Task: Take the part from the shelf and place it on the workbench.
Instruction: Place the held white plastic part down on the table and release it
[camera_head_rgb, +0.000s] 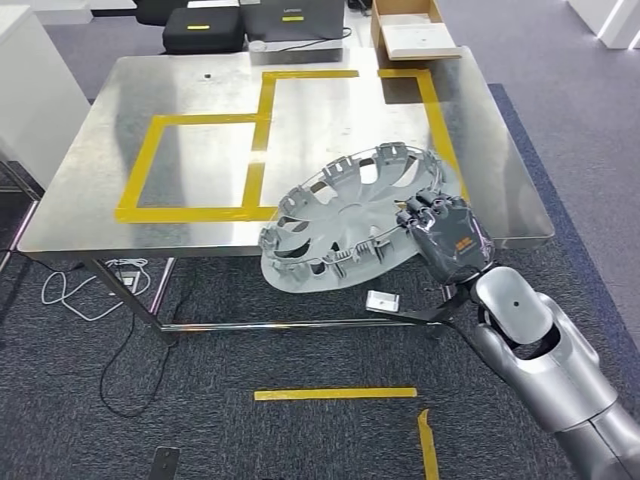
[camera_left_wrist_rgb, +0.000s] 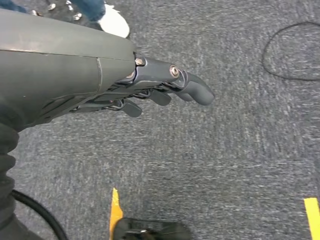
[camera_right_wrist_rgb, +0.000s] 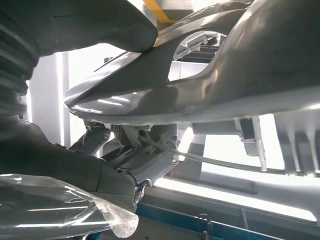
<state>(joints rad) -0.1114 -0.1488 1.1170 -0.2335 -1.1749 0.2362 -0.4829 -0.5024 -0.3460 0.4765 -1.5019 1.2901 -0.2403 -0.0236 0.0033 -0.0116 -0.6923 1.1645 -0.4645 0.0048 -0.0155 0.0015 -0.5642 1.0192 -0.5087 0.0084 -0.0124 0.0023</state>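
Over the near right edge of the brushed-metal workbench with yellow tape rectangles (camera_head_rgb: 226, 90), the silver-grey plastic wheel cover (camera_head_rgb: 355, 215) is held tilted, its far rim above the tabletop and its near rim overhanging the dark grey carpeted floor (camera_head_rgb: 226, 420). The cover is round and shallow, with swept spoke-like blades separated by open slots, a plain hub at its centre, and a ring of small retaining clips and a thin wire hoop round its rim (inner side facing the head camera). The surface is glossy and shows no visible damage.

The right hand (camera_head_rgb: 445, 235) grips the cover at the rim on the side nearest the robot: dark fingers lie curled over the edge, and in the right wrist view the thick grey thumb (camera_right_wrist_rgb: 94, 25) presses on one face of a blade while the fingers (camera_right_wrist_rgb: 128, 160) close beneath the other. A piece of clear plastic film (camera_right_wrist_rgb: 56, 210) lies close to the wrist camera.

The left hand (camera_left_wrist_rgb: 151, 90) hangs over the carpet with nothing in it, its fingers extended and lying close together, only slightly bent.

On the floor lie a strip of yellow tape (camera_head_rgb: 334, 394), a white cable (camera_head_rgb: 83, 290) under the bench, and a small white object (camera_head_rgb: 383, 301) just below the cover. An open cardboard box (camera_head_rgb: 411, 28) sits past the far edge of the bench.
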